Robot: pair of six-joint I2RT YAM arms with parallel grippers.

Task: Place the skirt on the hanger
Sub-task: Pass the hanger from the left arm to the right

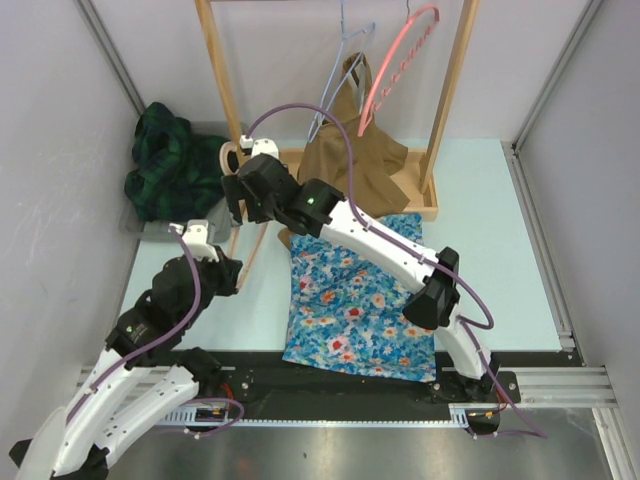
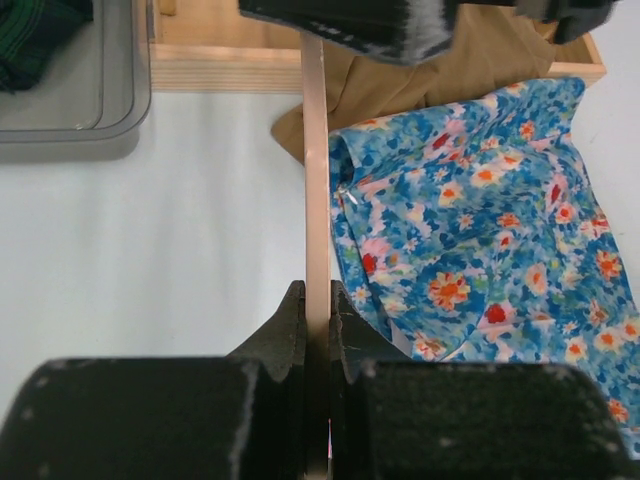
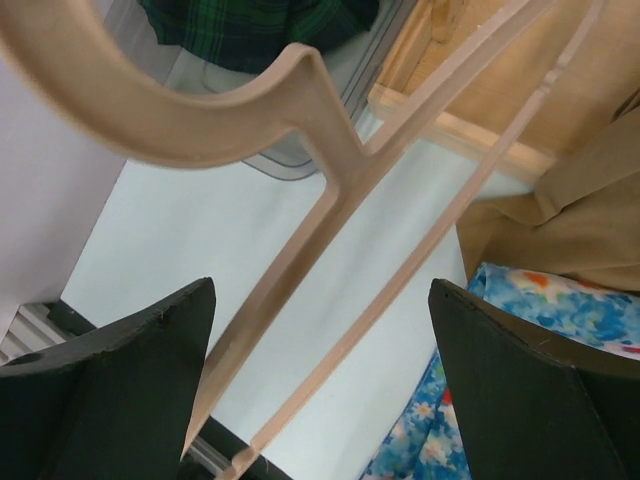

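Pinched between the fingers of left gripper (image 2: 318,300): thin, flat bar of the pale wooden hanger (image 2: 316,180). Straddled by right gripper (image 3: 322,290) below its curved hook, fingers wide apart. Spread out on the table (image 2: 180,220) (soft blue floral cloth): skirt (image 1: 350,310), beside hanger.

Panelled lab booth, aluminium framing (image 1: 550,85)
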